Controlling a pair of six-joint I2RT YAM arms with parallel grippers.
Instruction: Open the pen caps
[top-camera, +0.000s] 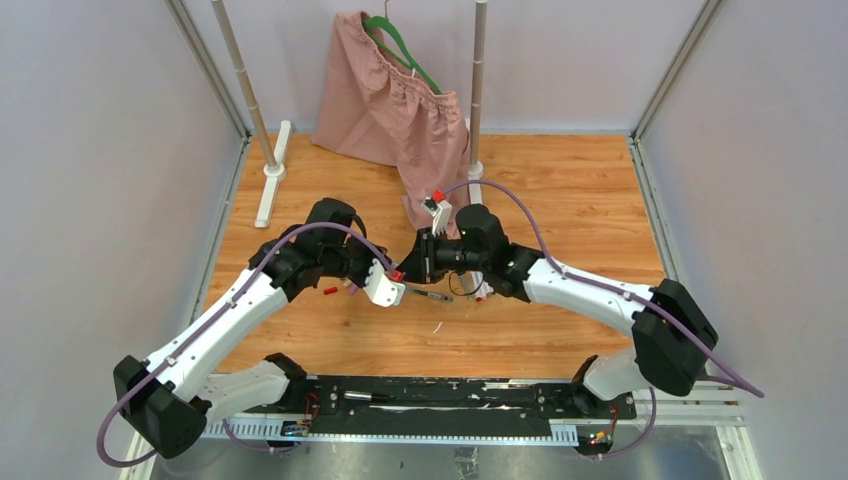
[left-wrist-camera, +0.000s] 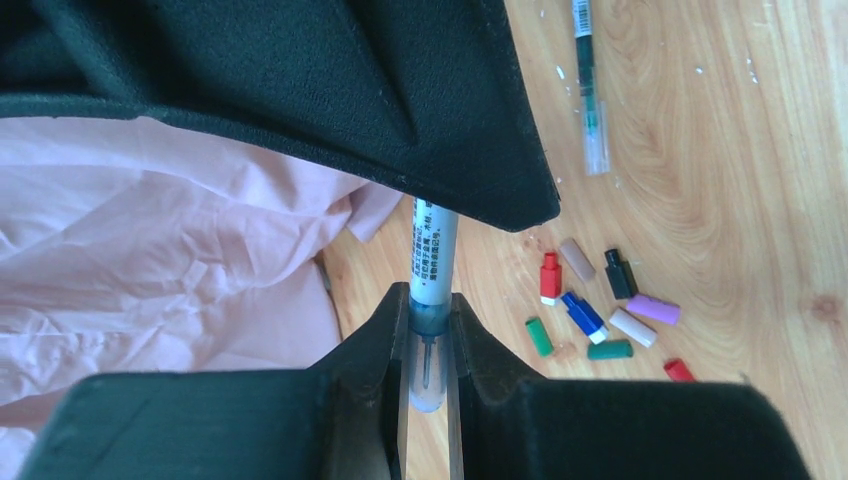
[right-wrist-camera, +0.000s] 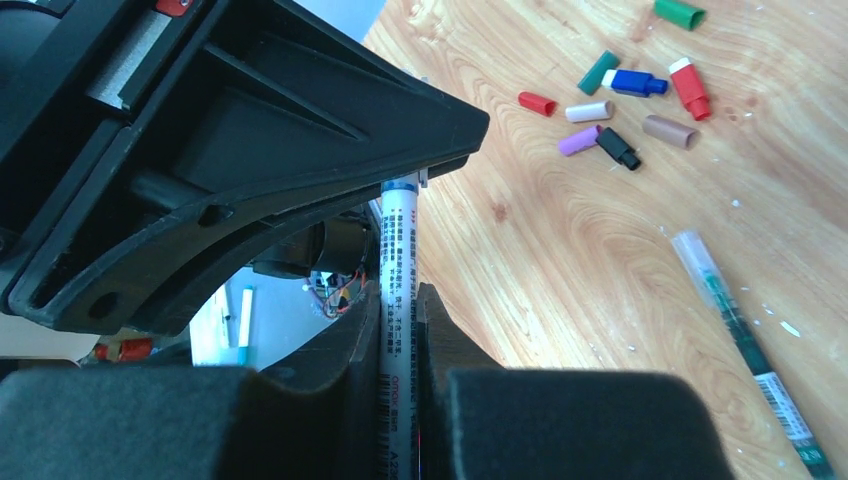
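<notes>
1. Pen caps (left-wrist-camera: 583, 316): nine loose ones in red, green, blue, black, purple, tan and white lie scattered close together on the tabletop (left-wrist-camera: 720, 180), off to one side of the grasp and touched by neither arm.
2. Held pen (left-wrist-camera: 432, 255): a thin white printed barrel spans the gap between the two arms, above the tabletop.
3. Left fingers (left-wrist-camera: 375, 340): clenched on the tip end, at the blue collar. A needle point shows inside what appears to be a clear sleeve. No coloured cap is visible on this pen, and whether the sleeve is itself a cap cannot be told.
4. Right fingers (right-wrist-camera: 440, 340): clenched on the barrel farther along, with the printed text running between them.
5. Second pen (right-wrist-camera: 745, 340): lies flat on the tabletop, apart from the cluster.
6. Pink cloth (left-wrist-camera: 150, 250): hangs just beside the left fingers.
7. Risk, bending: a separating pull not in line with the barrel would probably flex the thin barrel or the needle point.
8. Risk, slipping: the smooth barrel may slide through the right fingers, so the ends would not part.
9. Risk, loss: a piece that comes free suddenly could drop into the cluster or the cloth folds.
10. Risk, snagging: a sideways pull by the left arm could catch the cloth.
</notes>
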